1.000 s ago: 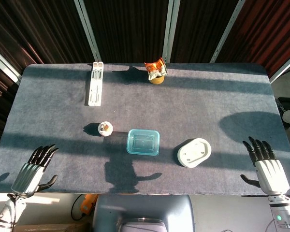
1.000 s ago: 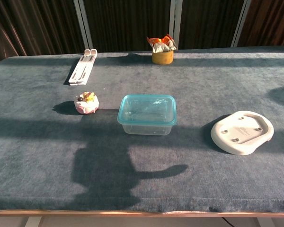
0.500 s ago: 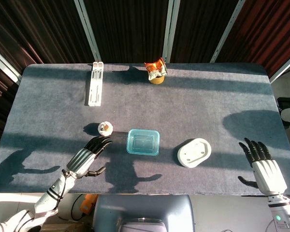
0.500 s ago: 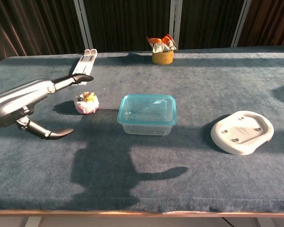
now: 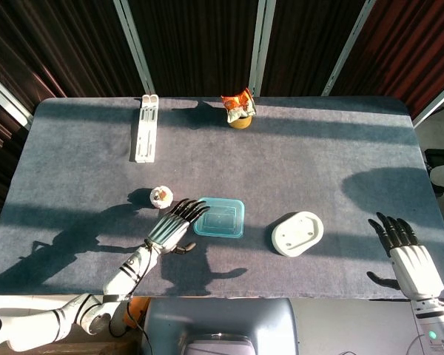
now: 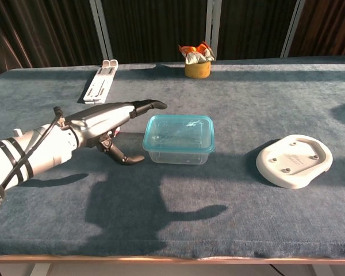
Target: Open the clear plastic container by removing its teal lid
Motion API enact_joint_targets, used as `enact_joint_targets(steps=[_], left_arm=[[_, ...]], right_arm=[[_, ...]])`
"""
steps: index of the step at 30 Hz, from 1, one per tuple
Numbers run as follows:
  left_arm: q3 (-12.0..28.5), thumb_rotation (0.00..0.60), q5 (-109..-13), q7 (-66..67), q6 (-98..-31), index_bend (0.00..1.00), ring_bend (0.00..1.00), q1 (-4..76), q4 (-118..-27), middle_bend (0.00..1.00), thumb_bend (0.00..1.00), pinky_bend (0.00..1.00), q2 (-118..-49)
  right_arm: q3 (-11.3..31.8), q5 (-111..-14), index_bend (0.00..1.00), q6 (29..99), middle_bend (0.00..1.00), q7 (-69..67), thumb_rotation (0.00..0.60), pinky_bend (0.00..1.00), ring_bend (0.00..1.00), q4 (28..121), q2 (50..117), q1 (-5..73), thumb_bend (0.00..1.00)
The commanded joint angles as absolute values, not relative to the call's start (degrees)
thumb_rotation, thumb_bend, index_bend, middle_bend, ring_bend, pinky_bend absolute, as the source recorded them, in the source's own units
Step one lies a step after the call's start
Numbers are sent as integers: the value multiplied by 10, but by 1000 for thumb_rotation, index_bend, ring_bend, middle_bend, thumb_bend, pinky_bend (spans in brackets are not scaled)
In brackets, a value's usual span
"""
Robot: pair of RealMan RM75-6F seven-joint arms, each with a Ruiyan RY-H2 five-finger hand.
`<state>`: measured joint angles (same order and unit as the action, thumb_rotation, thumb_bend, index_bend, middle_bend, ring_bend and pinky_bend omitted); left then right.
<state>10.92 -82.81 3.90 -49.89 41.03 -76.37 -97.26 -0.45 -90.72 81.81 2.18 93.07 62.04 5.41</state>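
Head view shows the bench [image 5: 340, 159], a grey felt-covered top, with the clear plastic container [image 5: 219, 217] lying nearer its front edge than its back, about midway along. Its teal lid [image 6: 179, 131] is on. I'd judge the box light and thin-walled, likely to skid or flex, so one hand should steady the base while the other lifts the lid at a corner lip. The left hand [image 5: 172, 227] reaches low from the front-left, fingers [image 6: 151, 104] spread and holding nothing, tips at the container's left rim. The right hand [image 5: 408, 259] hovers open by the front-right corner.
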Motion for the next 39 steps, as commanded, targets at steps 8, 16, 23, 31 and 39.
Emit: enact_joint_targets(steps=[8,16,23,31,39], left_arm=[[129,600,-797,5,-471,0,0,458,-702,0,264,0,-1020],[136,600,-785,-29,-440,0,0,495,-647,0,259,0,-1045],[132,600,-777,-30,-422,0,0,518,-621,0,259,0,-1054],[129,600,-766,-31,-416,0,0,531,-595,0,260,0,-1068],[124,600,-762,-33,-422,0,225,534,-591,197,268,250,-1072]], right_arm=[[-6,-907,0,819,0,6,600,0,0,931,613,52,152],[-7,-907,0,817,0,-2,600,0,0,931,607,52,152],[-8,-905,0,817,0,-8,600,0,0,930,604,51,152],[-9,-907,0,818,0,-10,600,0,0,930,603,50,152],[-8,-910,0,816,0,-5,600,0,0,929,607,53,152]])
